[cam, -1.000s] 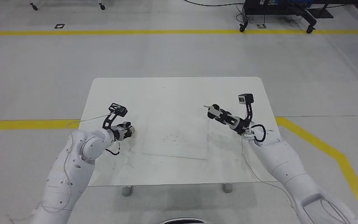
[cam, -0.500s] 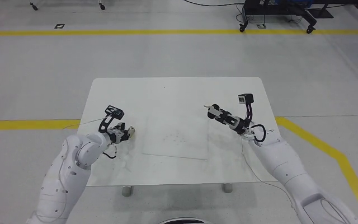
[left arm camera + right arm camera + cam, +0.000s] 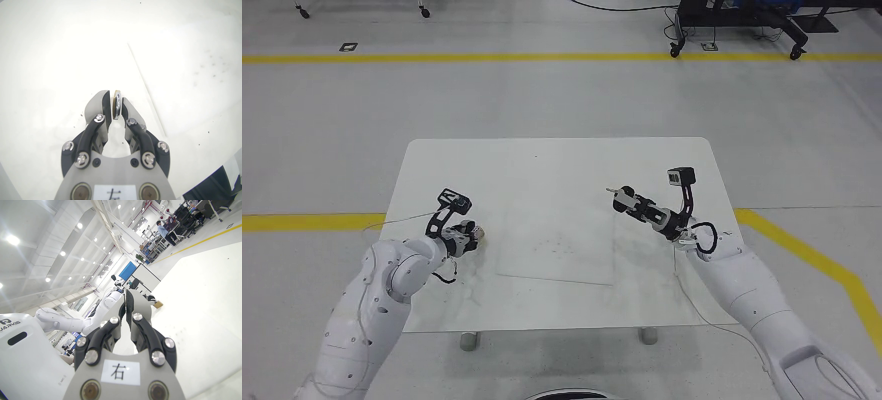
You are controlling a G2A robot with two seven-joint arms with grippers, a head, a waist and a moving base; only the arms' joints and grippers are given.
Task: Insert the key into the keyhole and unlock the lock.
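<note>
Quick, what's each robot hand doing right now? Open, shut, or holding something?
The left gripper is slightly open around the lock.
The right gripper is shut on the key.

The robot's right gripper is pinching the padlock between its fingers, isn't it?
Not quite. It is the left gripper that has the padlock between its fingers, not the right one. The left wrist view shows it.
</note>
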